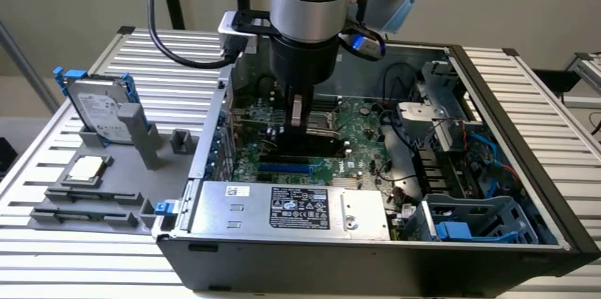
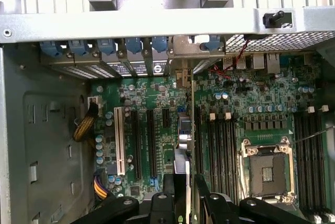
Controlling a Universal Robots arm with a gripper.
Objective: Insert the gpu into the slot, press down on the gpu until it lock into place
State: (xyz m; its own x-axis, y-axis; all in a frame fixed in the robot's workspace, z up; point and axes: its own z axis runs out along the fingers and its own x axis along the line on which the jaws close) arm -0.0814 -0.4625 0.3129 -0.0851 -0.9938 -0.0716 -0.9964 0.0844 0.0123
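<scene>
Step in hand, as I judge it: seating the gpu (image 1: pixel 302 145). It stands on edge inside the case (image 1: pixel 511 95), just behind the PSU (image 1: pixel 281 207). Its lower edge sits close over the slot (image 1: pixel 286 169), a blue strip between card and PSU. I cannot tell whether the edge has entered the slot, and no lock shows.

Doing it well, along the card from the exterior view's left:
- Rear-wall end, left of the PSU's middle: this end must drop cleanly against the case wall and not hang up there.
- Middle: keep the card upright and parallel with the slot for its full length. Push straight down, with no rocking.
- Free end, toward the PSU's right half: it must go down level with the other end, since a tilt would likely jam one corner.
- The memory slots (image 2: pixel 217 140) run parallel on the side of the card away from the PSU. They are not the target.

Hand (image 1: pixel 297 124): directly above the card, behind the PSU. Wrist view shows the fingers (image 2: pixel 166 195) drawn in on either side of the card's top edge, pinching the gpu with the card thin between them. It touches nothing else.
</scene>
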